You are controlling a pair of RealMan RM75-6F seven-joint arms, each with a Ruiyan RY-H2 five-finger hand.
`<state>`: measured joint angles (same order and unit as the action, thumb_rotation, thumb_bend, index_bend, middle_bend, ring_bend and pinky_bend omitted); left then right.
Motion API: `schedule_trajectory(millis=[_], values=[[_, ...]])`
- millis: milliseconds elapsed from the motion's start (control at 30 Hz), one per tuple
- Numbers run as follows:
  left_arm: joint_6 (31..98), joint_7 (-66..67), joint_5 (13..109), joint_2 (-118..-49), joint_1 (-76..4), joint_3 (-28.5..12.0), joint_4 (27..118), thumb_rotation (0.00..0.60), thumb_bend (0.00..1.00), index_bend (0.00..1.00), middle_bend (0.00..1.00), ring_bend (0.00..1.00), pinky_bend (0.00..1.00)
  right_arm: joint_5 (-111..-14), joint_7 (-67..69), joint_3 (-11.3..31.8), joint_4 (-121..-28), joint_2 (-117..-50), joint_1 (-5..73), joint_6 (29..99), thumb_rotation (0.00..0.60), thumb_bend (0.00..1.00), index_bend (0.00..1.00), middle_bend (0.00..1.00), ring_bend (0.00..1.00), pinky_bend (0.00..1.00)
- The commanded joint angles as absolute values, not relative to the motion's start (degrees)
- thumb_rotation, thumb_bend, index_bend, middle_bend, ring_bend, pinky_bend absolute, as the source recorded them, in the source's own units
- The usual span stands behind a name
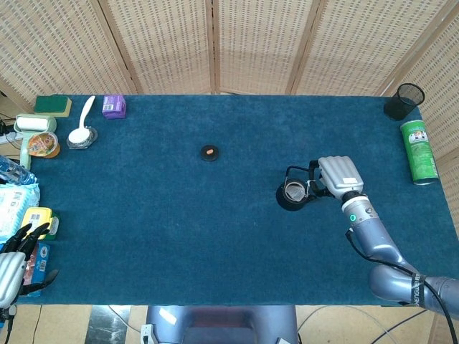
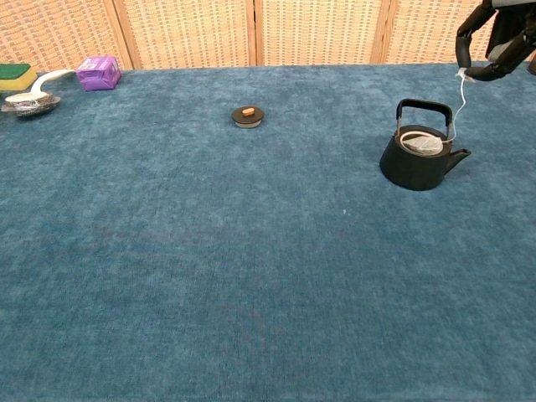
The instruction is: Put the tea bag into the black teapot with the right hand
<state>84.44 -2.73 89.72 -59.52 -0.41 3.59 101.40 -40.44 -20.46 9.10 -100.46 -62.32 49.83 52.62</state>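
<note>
The black teapot (image 1: 292, 193) (image 2: 419, 163) stands open at the table's right, handle upright. The tea bag (image 2: 423, 144) lies inside its opening. A white string (image 2: 461, 100) runs up from it to my right hand (image 1: 341, 175) (image 2: 498, 42), which pinches the string's end above and to the right of the pot. The teapot lid (image 1: 209, 153) (image 2: 248, 115), black with an orange knob, lies apart at the table's middle back. My left hand (image 1: 14, 261) hangs off the table's near left corner, fingers apart, holding nothing.
A green can (image 1: 419, 150) lies at the right edge, with a black mesh cup (image 1: 405, 100) behind it. At the back left are a purple box (image 1: 113, 106) (image 2: 99, 73), a white spoon in a dish (image 1: 81, 132) and a sponge (image 1: 52, 104). Several packets crowd the left edge.
</note>
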Motion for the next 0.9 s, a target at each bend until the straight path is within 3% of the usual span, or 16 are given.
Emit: schedule_trajectory(millis=[33, 533, 767, 900], values=[[84.46, -2.95, 89.68, -59.56, -0.4, 3.57, 101.15, 0.6, 0.28, 0.08, 0.19, 0.03, 0.12, -40.96, -20.95, 8.56, -101.52, -61.97, 49.19, 53.4, 0.6, 0.52, 0.59, 1.0, 1.0, 1.0], [84.58, -3.55, 90.17, -59.57, -0.33, 3.83, 100.53, 0.6, 0.28, 0.08, 0.19, 0.03, 0.12, -44.73, -21.7, 4.68, -104.08, -62.37, 45.17, 54.75, 0.6, 0.51, 0.49, 1.0, 1.0, 1.0], [84.9, -3.35, 90.37, -59.34, -0.22, 3.86, 100.72, 0.6, 0.28, 0.08, 0.19, 0.03, 0.12, -45.3, -22.16, 3.25, -104.28, -61.97, 44.38, 53.06, 0.6, 0.51, 0.29, 1.0, 1.0, 1.0], [85.22, -3.26, 90.33, -59.1, 0.0, 3.89, 100.88, 0.6, 0.28, 0.08, 0.19, 0.03, 0.12, -46.15, -20.74, 3.74, -104.94, -60.92, 44.15, 52.04, 0.6, 0.52, 0.27, 1.0, 1.0, 1.0]])
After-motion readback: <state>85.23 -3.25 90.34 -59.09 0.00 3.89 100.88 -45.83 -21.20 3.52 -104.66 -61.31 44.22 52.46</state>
